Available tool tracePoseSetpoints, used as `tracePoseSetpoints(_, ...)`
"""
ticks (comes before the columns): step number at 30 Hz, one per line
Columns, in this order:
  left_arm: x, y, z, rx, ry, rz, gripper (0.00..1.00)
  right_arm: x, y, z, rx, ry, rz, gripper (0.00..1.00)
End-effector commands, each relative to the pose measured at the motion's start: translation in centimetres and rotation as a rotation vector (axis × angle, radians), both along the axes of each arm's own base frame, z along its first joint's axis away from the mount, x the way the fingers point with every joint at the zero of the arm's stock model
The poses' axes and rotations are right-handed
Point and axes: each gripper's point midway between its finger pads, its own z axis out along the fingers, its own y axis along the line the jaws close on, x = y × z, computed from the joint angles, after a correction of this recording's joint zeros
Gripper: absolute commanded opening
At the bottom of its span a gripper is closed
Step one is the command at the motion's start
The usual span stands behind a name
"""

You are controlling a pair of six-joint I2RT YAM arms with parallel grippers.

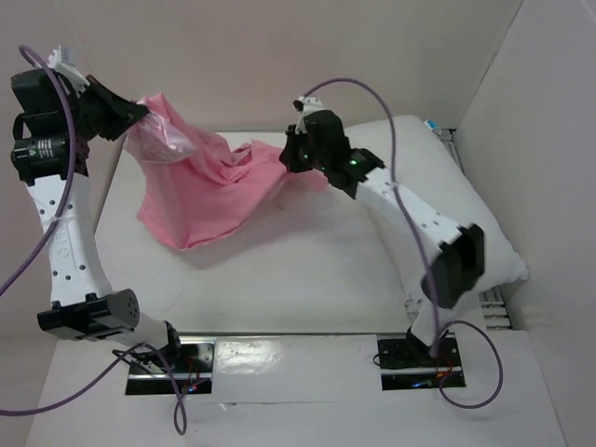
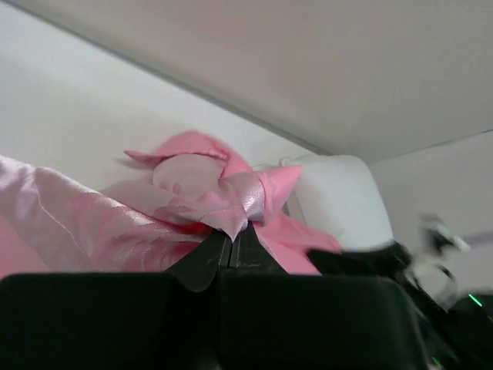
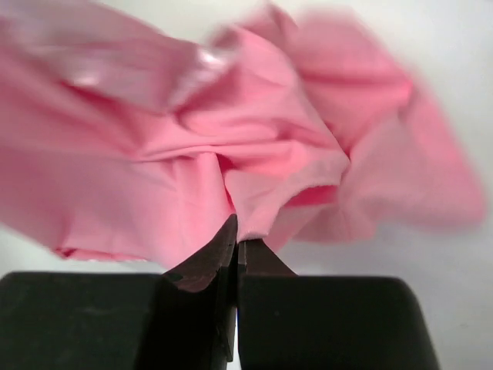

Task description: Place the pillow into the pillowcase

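pillowcase (image 1: 209, 191) is pinched in left gripper (image 2: 231, 233) and right gripper (image 3: 236, 231), so spread its mouth evenly before reaching the pillow (image 1: 494, 209)

White table (image 1: 307, 270), plain beige back wall (image 1: 279, 47), white side panel (image 1: 549, 140) right.

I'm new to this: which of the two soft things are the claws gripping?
The pink pillowcase: both the left gripper and the right gripper pinch it. The white pillow lies ungripped at the right.
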Motion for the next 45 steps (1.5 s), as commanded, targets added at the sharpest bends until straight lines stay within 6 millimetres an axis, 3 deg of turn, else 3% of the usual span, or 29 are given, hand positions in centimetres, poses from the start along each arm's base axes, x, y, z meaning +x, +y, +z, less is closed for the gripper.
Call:
tracePoseSetpoints(1, -0.9, -0.8, 5.3, -0.002, -0.141, -0.028, 0.00, -8.1, -1.1, 13.7, 0.113, -0.268, 0.072, 0.00)
tracePoseSetpoints(3, -1.0, -0.1, 6.7, 0.020, -0.170, 0.016, 0.00, -12.7, 0.0, 15.1, 0.132, -0.296, 0.144, 0.00)
tracePoseSetpoints(4, -0.8, 0.1, 6.5, 0.019, -0.158, 0.025, 0.00, -15.0, -0.7, 17.1, 0.161, -0.327, 0.160, 0.00)
tracePoseSetpoints(5, -0.3, 0.3, 6.3, 0.017, -0.152, 0.025, 0.00, -16.2, -1.0, 17.2, 0.154, -0.325, 0.164, 0.00)
tracePoseSetpoints(7, 1.9, 1.1, 3.4, -0.002, -0.072, 0.036, 0.00, -19.3, -0.5, 16.4, 0.143, -0.313, 0.213, 0.00)
tracePoseSetpoints(9, 4.1, 2.0, 1.0, -0.013, -0.021, 0.048, 0.00, -20.2, 0.0, 12.5, 0.063, -0.259, 0.225, 0.00)
tracePoseSetpoints(10, 6.3, 2.4, -1.9, -0.012, 0.045, 0.049, 0.00, -21.0, 0.3, 10.9, 0.050, -0.221, 0.233, 0.00)
tracePoseSetpoints(12, 8.6, 2.8, -5.2, -0.012, 0.110, 0.044, 0.00, -21.6, 1.1, 7.3, 0.009, -0.164, 0.247, 0.00)
tracePoseSetpoints(13, 9.9, 3.6, -6.4, 0.011, 0.123, 0.064, 0.00, -22.1, 1.0, 3.4, -0.051, -0.108, 0.257, 0.01)
tracePoseSetpoints(14, 12.0, 3.9, -10.0, 0.023, 0.190, 0.056, 0.12, -22.6, 1.5, 0.8, -0.077, -0.051, 0.266, 0.38)
tracePoseSetpoints(15, 12.9, 3.9, -11.1, 0.040, 0.206, 0.049, 0.35, -23.3, 1.7, -0.9, -0.102, -0.006, 0.303, 0.67)
tracePoseSetpoints(16, 13.5, 4.5, -12.8, 0.060, 0.244, 0.059, 0.66, -24.1, 1.7, -2.5, -0.129, 0.038, 0.316, 0.74)
tracePoseSetpoints(17, 13.9, 4.2, -14.3, 0.085, 0.278, 0.031, 0.87, -25.0, 2.0, -3.1, -0.143, 0.060, 0.332, 0.78)
tracePoseSetpoints(18, 14.4, 4.1, -16.9, 0.096, 0.350, 0.027, 1.00, -25.2, 1.8, -3.4, -0.160, 0.062, 0.330, 0.88)
tracePoseSetpoints(19, 13.5, 4.3, -17.9, 0.104, 0.409, 0.031, 1.00, -25.2, 1.1, -3.9, -0.183, 0.079, 0.306, 0.90)
tracePoseSetpoints(21, 12.8, 3.4, -19.1, 0.156, 0.451, 0.030, 1.00, -25.0, 0.2, -2.4, -0.155, 0.062, 0.242, 0.93)
tracePoseSetpoints(23, 10.9, 3.2, -19.1, 0.205, 0.466, 0.057, 1.00, -22.8, -2.2, -2.7, -0.137, 0.077, 0.123, 0.93)
tracePoseSetpoints(24, 10.2, 2.1, -19.0, 0.232, 0.464, 0.041, 1.00, -21.8, -3.4, -2.6, -0.133, 0.089, 0.077, 0.93)
tracePoseSetpoints(26, 7.4, 0.5, -19.4, 0.269, 0.492, 0.022, 0.95, -21.1, -4.9, -4.0, -0.138, 0.157, 0.041, 0.96)
tracePoseSetpoints(28, 5.2, -2.9, -20.5, 0.285, 0.522, -0.054, 0.92, -19.9, -6.5, -5.8, -0.148, 0.229, -0.020, 1.00)
tracePoseSetpoints(29, 3.2, -4.2, -23.4, 0.291, 0.586, -0.094, 0.92, -19.8, -7.4, -7.1, -0.177, 0.268, -0.049, 1.00)
tracePoseSetpoints(30, 1.9, -5.5, -23.0, 0.293, 0.568, -0.117, 0.92, -19.1, -8.4, -7.9, -0.187, 0.305, -0.088, 1.00)
tracePoseSetpoints(31, 0.6, -7.1, -24.0, 0.306, 0.594, -0.147, 0.90, -18.8, -8.5, -9.2, -0.205, 0.339, -0.094, 1.00)
tracePoseSetpoints(32, -1.2, -8.0, -26.7, 0.305, 0.653, -0.187, 0.90, -19.0, -8.5, -9.9, -0.214, 0.374, -0.086, 1.00)
tracePoseSetpoints(34, -3.2, -10.6, -27.9, 0.283, 0.664, -0.251, 0.87, -19.1, -8.4, -11.6, -0.236, 0.423, -0.079, 1.00)
tracePoseSetpoints(36, -5.2, -12.5, -30.6, 0.279, 0.718, -0.326, 0.86, -19.6, -7.7, -12.9, -0.226, 0.460, -0.046, 1.00)
tracePoseSetpoints(41, -7.2, -15.9, -32.8, 0.290, 0.764, -0.398, 0.83, -21.1, -7.2, -17.5, -0.232, 0.571, -0.024, 0.91)
tracePoseSetpoints(42, -7.4, -15.9, -33.5, 0.292, 0.785, -0.399, 0.83, -21.2, -6.9, -17.6, -0.226, 0.561, -0.014, 0.85)
tracePoseSetpoints(45, -8.4, -18.8, -33.8, 0.252, 0.783, -0.518, 0.83, -21.0, -6.2, -18.1, -0.192, 0.543, -0.015, 0.80)
